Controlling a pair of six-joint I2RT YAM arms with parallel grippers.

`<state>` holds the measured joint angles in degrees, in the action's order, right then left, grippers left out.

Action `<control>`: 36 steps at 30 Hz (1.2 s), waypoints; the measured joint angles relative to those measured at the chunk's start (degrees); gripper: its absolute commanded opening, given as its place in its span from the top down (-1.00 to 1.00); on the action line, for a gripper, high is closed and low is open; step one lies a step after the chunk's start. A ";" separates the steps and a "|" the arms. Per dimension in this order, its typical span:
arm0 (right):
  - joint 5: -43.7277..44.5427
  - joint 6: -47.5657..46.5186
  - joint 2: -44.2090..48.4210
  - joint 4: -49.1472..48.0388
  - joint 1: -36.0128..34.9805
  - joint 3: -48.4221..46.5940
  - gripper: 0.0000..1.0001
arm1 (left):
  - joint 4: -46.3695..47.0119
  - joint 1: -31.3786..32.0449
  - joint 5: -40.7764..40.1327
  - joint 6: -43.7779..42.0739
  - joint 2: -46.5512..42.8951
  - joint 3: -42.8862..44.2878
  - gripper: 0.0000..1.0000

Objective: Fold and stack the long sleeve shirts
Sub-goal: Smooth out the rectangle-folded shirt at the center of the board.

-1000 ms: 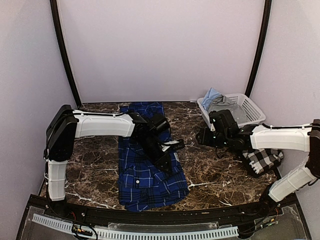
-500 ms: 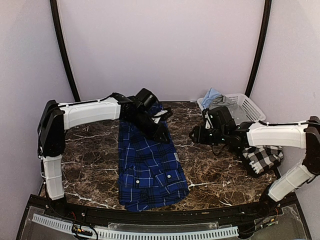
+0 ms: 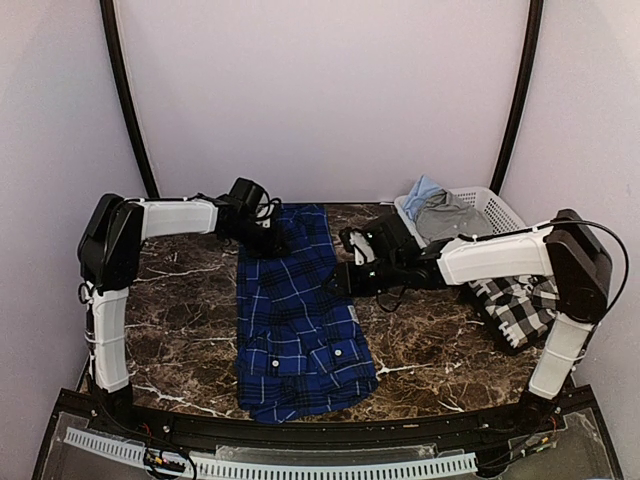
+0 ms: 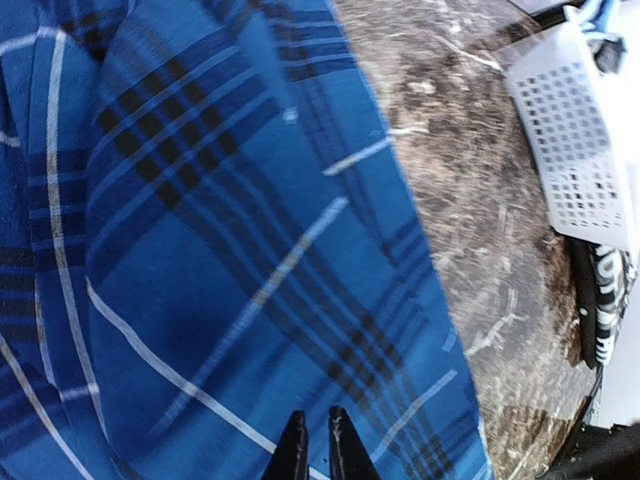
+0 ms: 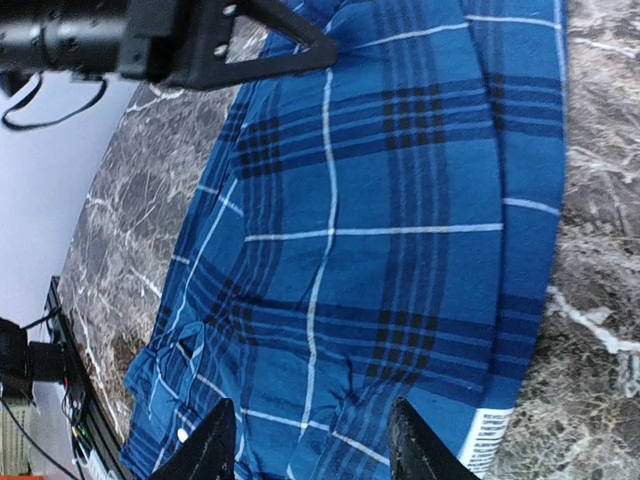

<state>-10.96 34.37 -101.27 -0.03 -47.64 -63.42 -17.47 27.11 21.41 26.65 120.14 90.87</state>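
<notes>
Left claw [image 4: 315, 452]: my tips stood almost together, low over the far left corner of the blue plaid shirt [image 3: 300, 330]. I could not tell whether cloth was nipped between them.
Right claw [image 5: 312, 448]: its fingers stood apart with nothing between them. It hovered at that shirt's right edge, placed, I judged, to take the opposite side for a fold.
Blue plaid shirt: it lay lengthwise at the middle of the surface [image 3: 190, 310].
Check shirt [image 3: 520, 315]: it sat well apart at the right, near the basket [image 3: 505, 212], likely marking the stack spot.

A lab test booth: blank lilac backdrop [image 3: 320, 100], black arched frame [image 3: 122, 100], dark marbled table [image 3: 190, 330].
</notes>
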 measured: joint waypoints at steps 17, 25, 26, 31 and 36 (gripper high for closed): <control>-7.65 -2.60 -3.69 -1.57 -6.12 7.13 0.10 | 5.77 -4.09 -1.11 2.32 7.80 -0.17 0.86; -7.65 -2.60 -4.50 -2.16 -8.22 8.00 0.10 | 5.07 -4.66 -2.25 1.75 9.44 3.02 0.84; -7.67 -2.60 -4.52 -2.16 -8.39 8.00 0.10 | 4.61 -4.70 -2.54 1.62 9.68 3.80 0.84; -7.72 -2.58 -4.52 -2.05 -9.49 8.00 0.10 | 3.65 -5.11 -2.84 1.55 10.01 6.84 0.81; -7.69 -2.58 -4.52 -1.70 -9.77 7.89 0.10 | 5.46 -5.16 -1.44 2.64 10.01 8.52 0.79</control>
<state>-18.65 31.79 -105.80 -1.74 -57.41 -55.53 -12.01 21.96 19.97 29.30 130.15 99.39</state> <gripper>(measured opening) 0.451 0.103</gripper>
